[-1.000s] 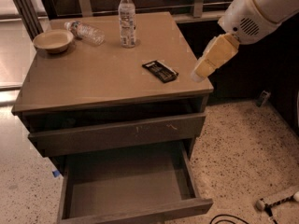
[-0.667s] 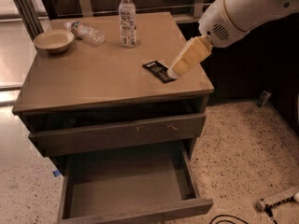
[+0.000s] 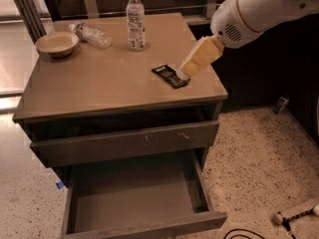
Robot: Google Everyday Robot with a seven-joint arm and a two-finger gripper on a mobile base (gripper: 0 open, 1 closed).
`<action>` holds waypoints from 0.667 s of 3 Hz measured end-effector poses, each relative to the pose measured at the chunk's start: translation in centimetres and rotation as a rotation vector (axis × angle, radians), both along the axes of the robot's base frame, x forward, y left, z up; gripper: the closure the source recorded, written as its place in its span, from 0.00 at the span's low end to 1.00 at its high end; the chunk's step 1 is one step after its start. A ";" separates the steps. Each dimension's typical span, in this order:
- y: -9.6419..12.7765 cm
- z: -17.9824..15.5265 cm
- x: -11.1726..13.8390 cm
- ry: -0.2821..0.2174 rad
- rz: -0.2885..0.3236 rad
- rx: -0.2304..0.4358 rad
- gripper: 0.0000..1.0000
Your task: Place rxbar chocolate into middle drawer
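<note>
Gripper (image 3: 184,73) sat at 3 o'clock end of rxbar chocolate (image 3: 167,74); bar's long axis ran approx 10-to-4; clenched or released, couldn't tell.

1. Overall illumination is dim and warm, and a brownish cast covers the cabinet top (image 3: 99,83).
2. The brightest areas are the white arm (image 3: 264,6) at upper right and the polished floor (image 3: 12,59) at left, which bears a pale glare.
3. The gripper (image 3: 183,73), lit pale tan, hangs over the right end of the rxbar chocolate (image 3: 167,75) near the top's right edge. The black wrapper shows only faint highlights.
4. Deep shadow fills the recess beneath the top. The bare floor of the open middle drawer (image 3: 134,193) is evenly lit and darkens toward its back.
5. The upright bottle (image 3: 135,21) carries small highlights. The background behind the arm is nearly black.
</note>
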State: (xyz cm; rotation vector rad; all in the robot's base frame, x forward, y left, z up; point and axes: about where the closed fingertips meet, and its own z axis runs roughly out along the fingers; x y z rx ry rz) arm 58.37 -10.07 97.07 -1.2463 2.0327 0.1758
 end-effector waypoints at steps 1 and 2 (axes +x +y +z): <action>0.7 -1.6 0.7 -0.005 -0.034 0.035 0.00; 1.5 -3.4 2.7 -0.017 -0.070 0.098 0.00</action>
